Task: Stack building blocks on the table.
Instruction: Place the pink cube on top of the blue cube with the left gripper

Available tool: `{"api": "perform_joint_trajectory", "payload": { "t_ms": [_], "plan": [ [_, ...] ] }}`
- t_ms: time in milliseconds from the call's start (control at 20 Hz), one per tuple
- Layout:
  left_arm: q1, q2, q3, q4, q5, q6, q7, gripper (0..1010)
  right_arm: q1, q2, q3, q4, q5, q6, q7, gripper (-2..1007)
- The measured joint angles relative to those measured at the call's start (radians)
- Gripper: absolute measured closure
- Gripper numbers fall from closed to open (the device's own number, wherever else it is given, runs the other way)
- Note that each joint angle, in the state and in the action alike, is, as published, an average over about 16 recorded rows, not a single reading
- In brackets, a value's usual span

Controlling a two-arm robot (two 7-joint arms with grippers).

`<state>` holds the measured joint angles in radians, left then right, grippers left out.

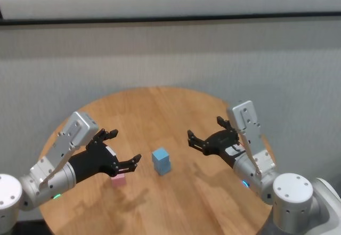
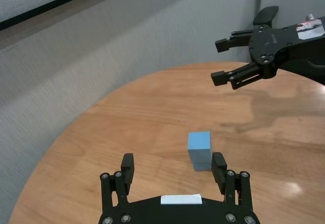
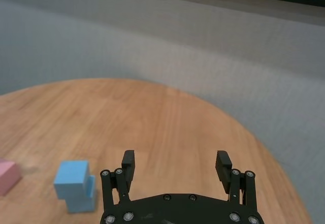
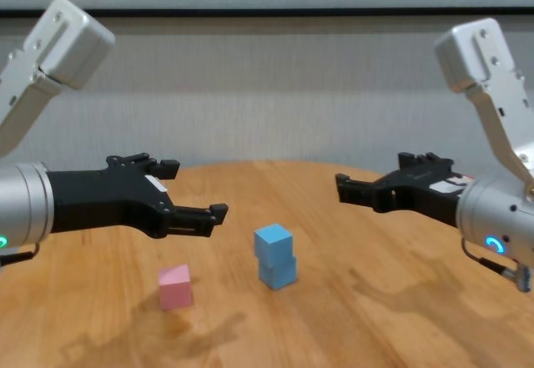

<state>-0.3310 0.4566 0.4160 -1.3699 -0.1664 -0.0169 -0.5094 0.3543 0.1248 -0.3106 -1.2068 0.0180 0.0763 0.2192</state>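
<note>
Two light blue building blocks (image 1: 161, 161) stand stacked near the middle of the table (image 1: 176, 104), the upper one slightly twisted on the lower; the stack (image 4: 275, 256) also shows in the chest view. A pink block (image 1: 118, 179) lies on the table to its left, below my left gripper (image 1: 124, 146). That gripper hovers open and empty, just left of the stack. My right gripper (image 1: 205, 130) hangs open and empty above the table to the right of the stack, clear of it. The left wrist view has the stack (image 2: 199, 150) just beyond one of my left fingers.
A grey wall runs behind the round table. Bare wood lies in front of the stack (image 4: 350, 318) and on the far side of the table (image 3: 152, 112). The table edge curves close behind both arms.
</note>
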Motion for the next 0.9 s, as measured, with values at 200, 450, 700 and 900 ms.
{"api": "perform_joint_trajectory", "payload": {
  "t_ms": [200,450,700,900],
  "plan": [
    [0.0,0.001,-0.001,-0.001,0.0,0.0,0.001,8,-0.014,0.01,0.011,-0.01,-0.004,0.006,-0.005,4],
    [0.006,0.009,-0.009,-0.015,-0.002,0.002,0.006,8,-0.021,0.015,0.017,-0.014,-0.009,0.01,-0.007,4],
    [0.014,0.026,-0.016,-0.031,-0.003,0.007,0.0,8,-0.022,0.017,0.016,-0.014,-0.012,0.013,-0.008,4],
    [0.02,0.041,-0.018,-0.035,-0.006,0.01,-0.012,8,-0.022,0.016,0.015,-0.013,-0.012,0.012,-0.008,4]
  ]
}}
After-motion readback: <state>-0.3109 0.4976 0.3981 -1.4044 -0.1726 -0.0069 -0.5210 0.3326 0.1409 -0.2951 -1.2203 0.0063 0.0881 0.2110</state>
